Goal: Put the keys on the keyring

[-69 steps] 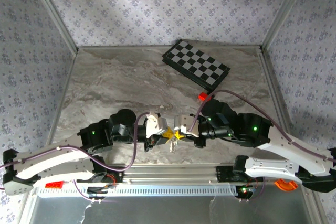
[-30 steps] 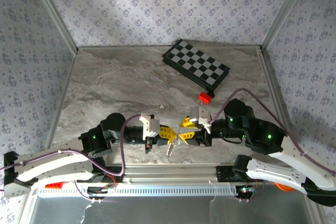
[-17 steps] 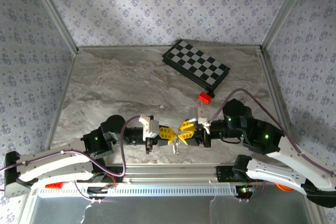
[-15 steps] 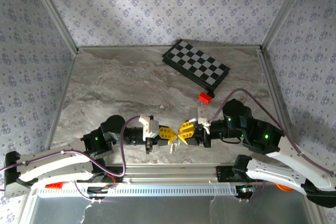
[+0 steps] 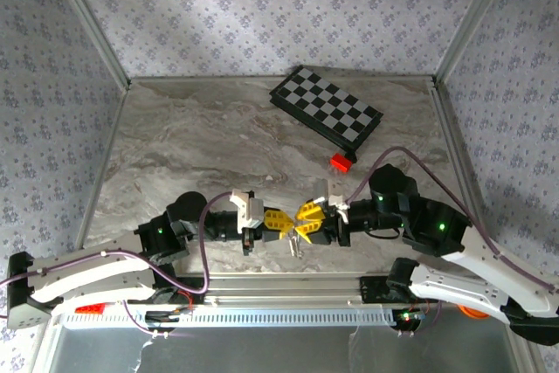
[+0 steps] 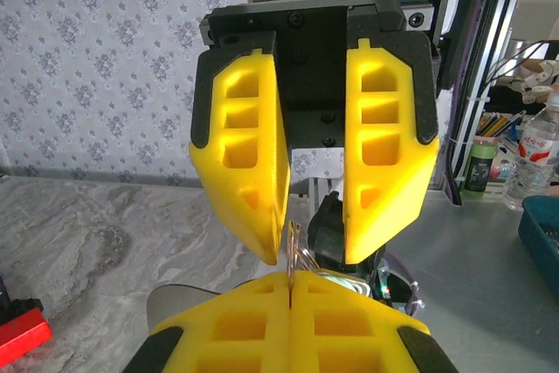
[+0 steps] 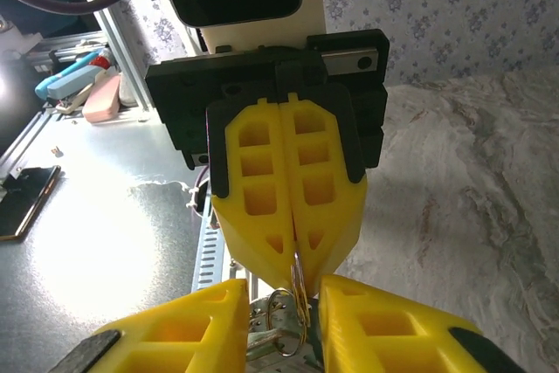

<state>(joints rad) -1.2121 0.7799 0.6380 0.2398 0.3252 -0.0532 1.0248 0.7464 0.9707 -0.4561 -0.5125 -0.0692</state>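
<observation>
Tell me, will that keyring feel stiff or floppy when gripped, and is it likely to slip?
Probably stiff: the keyring is thin wire standing edge-on in the shut left gripper. Likely slippery, being bare metal between smooth plastic fingers. The keys dangling below would probably swing and tug it.

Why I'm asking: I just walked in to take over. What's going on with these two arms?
The two arms meet tip to tip over the near part of the table. The left end effector is shut on the thin wire keyring, holding it out edge-on. The right end effector faces it with jaws apart, a finger on each side of the ring, not gripping. A small cluster of keys appears to hang by the ring; how many are threaded on cannot be told.
</observation>
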